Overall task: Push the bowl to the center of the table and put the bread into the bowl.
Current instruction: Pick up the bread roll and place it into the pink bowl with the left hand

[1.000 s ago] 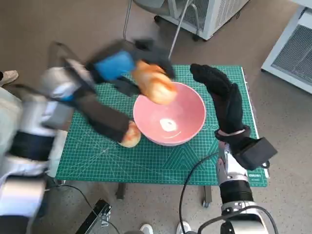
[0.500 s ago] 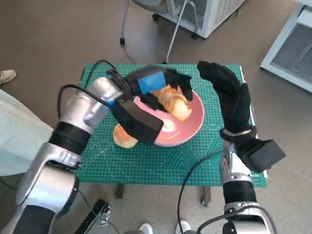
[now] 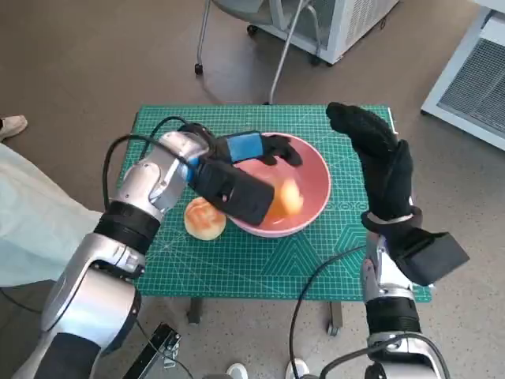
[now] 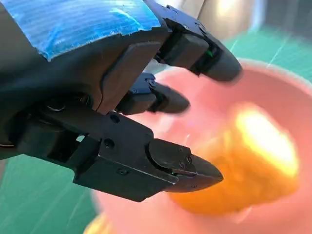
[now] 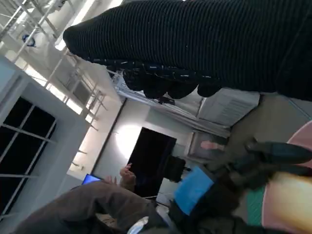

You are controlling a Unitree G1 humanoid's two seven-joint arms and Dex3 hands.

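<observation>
One pink bowl and two pieces of bread on a green cutting mat.

One bowl (image 3: 304,178) sits near the mat's (image 3: 260,264) centre. One bread (image 3: 286,197), blurred, lies inside it; a second bread (image 3: 203,219) rests on the mat at the bowl's eight o'clock. Two robot hands show: one left hand (image 3: 264,150), one right hand (image 3: 375,158).

Bread (image 3: 286,197) lies in pink bowl (image 3: 319,185) — left hand (image 3: 264,150) open over it

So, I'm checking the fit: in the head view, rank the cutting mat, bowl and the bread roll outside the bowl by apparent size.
1. Green cutting mat
2. Pink bowl
3. Bread roll outside the bowl, beside it
</observation>
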